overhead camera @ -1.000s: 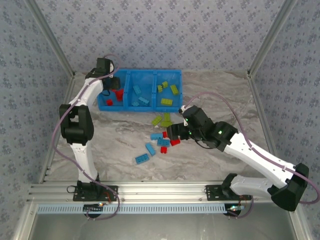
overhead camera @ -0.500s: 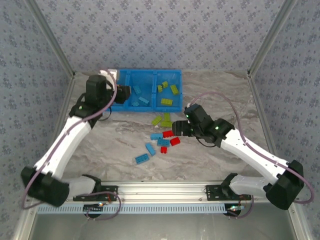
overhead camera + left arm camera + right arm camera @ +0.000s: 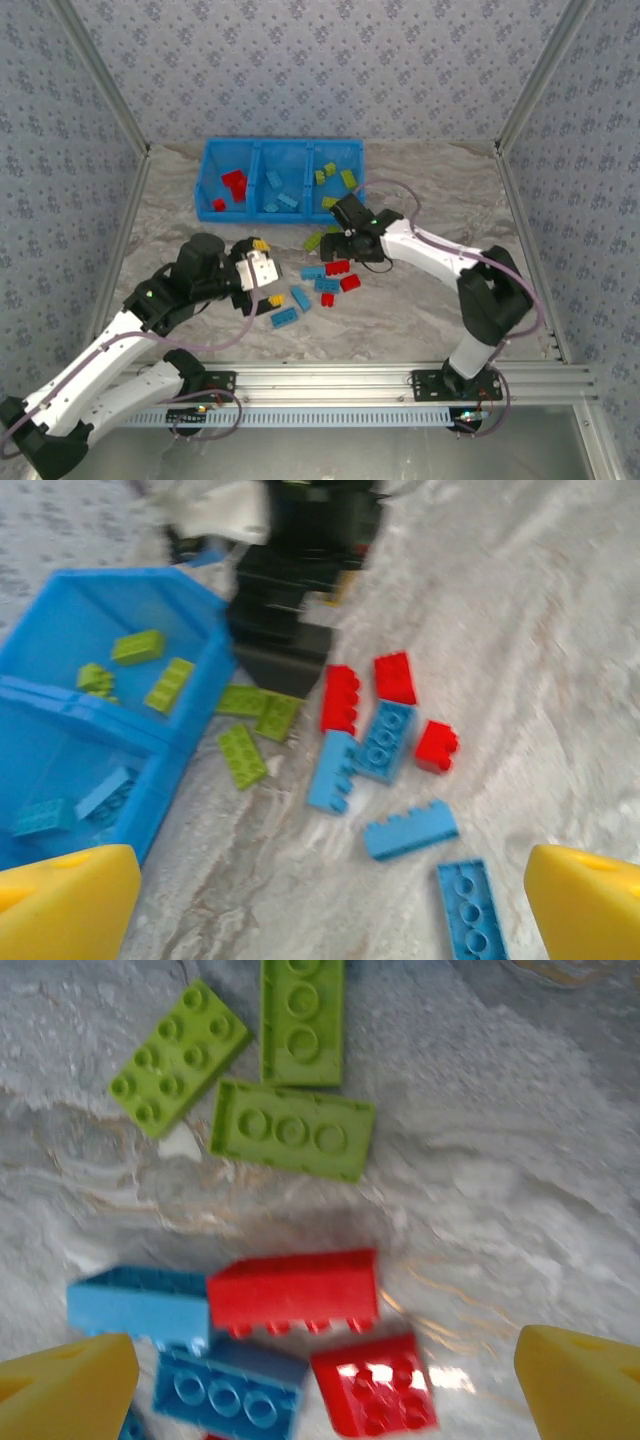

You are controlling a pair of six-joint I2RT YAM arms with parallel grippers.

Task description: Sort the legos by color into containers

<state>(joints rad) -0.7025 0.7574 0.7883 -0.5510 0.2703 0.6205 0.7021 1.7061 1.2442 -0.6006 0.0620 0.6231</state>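
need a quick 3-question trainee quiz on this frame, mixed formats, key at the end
1. True or false: the left compartment of the bright blue plastic bin tray holds yellow-green bricks.
2. How many small red studded plastic bricks lie loose on the grey marbled table? A) one B) three C) six
3. Short answer: what do the left hand and the right hand grip?
Key: 1 false: red bricks lie there. 2 B. 3 nothing; both hands are open and empty.
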